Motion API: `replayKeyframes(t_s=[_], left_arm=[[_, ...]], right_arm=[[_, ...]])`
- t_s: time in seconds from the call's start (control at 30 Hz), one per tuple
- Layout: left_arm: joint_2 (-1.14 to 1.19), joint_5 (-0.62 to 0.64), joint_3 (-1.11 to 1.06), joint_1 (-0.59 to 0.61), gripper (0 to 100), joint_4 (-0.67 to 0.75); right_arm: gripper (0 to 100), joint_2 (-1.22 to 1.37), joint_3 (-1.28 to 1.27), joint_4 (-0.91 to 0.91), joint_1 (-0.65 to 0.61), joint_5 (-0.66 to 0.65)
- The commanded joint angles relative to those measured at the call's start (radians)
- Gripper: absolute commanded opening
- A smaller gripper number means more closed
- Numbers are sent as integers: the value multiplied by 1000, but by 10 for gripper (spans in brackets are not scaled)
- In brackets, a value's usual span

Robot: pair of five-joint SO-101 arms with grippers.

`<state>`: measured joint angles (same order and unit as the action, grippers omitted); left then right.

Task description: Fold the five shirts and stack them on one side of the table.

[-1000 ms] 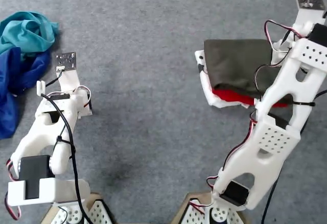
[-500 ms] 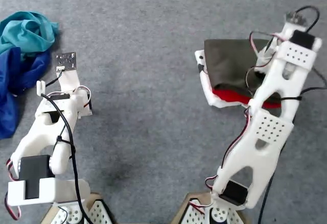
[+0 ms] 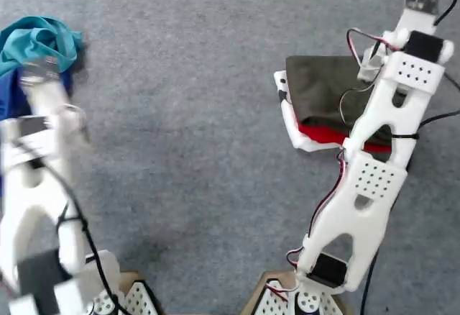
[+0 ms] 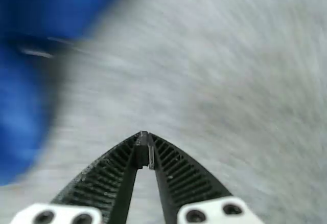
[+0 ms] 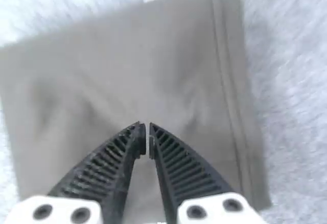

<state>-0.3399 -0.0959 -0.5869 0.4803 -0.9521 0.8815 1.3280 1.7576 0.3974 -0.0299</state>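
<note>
Swinging leftward over the last half second, the left arm has brought the left hand (image 4: pixel 143 150) beside the blue shirt (image 4: pixel 30 55). Its fingers are pressed together on nothing above the grey worktop (image 3: pixel 194 113). A teal shirt (image 3: pixel 43 38) lies crumpled just beyond that hand, touching the blue one. Well apart to the right sits the folded stack: olive shirt (image 3: pixel 323 88) on top, red shirt (image 3: pixel 323 134) beneath, white shirt (image 3: pixel 290 121) lowest. The right hand (image 5: pixel 147 137) has eased slightly farther back and hangs over the olive shirt, fingers all but closed, holding nothing.
</note>
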Motion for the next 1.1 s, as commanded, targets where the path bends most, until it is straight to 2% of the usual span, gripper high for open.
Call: replayKeyframes(t_s=[0.0,0.07,0.2,0.37,0.53,0.7,0.77,0.93,1.07], left_arm=[[-123,-84,151,214,30,-84],[-117,-152,176,328,44,-74],[-21,-215,177,495,171,-14],[249,-207,186,532,255,34],[522,-207,308,539,220,68],[658,-207,426,535,76,64],[660,-213,441,529,23,9],[546,-216,469,452,28,-241],[342,-216,446,329,28,-393]], right_arm=[[18,-170,-10,9,-14,6],[18,-231,-58,9,-23,6],[18,-331,-176,9,-46,5],[18,-427,-303,9,-95,5],[18,-510,-380,9,-123,5],[18,-593,-435,9,-115,5],[18,-633,-467,9,-115,-5],[17,-760,-576,9,-117,-46],[18,-865,-670,9,-104,-52]])
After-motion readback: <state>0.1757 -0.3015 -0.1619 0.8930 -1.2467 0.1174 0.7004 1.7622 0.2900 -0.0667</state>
